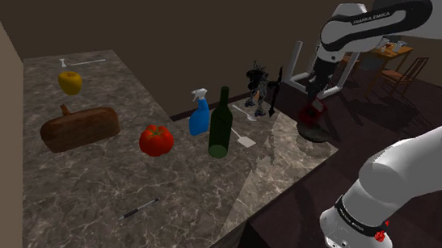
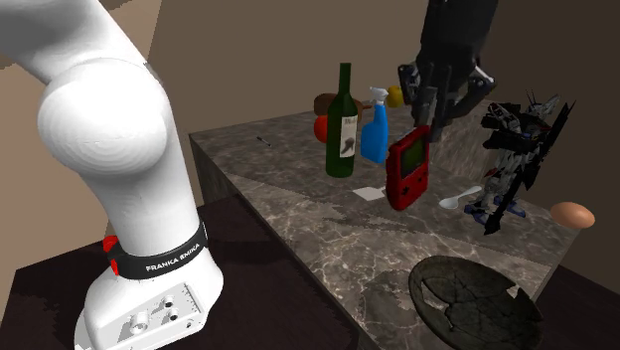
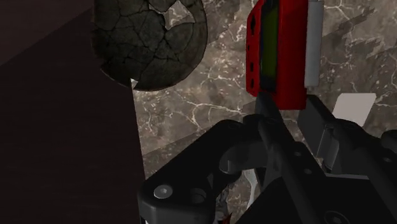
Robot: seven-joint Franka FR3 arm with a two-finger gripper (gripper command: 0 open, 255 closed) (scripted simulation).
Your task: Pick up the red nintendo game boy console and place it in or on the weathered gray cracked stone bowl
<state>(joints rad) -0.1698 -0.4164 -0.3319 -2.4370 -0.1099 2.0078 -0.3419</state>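
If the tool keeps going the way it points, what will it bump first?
Probably the marble countertop, the held red Game Boy touching first; the cracked stone bowl sits off to the side.

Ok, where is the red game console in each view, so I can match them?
Shoulder view: red console right of centre, under the arm, just above the cracked bowl.
Second exterior view: console right of centre, hanging over the counter; bowl at lower right.
Wrist view: console clasped in the gripper; bowl at the counter's edge.
Shared landmark: the cracked bowl.
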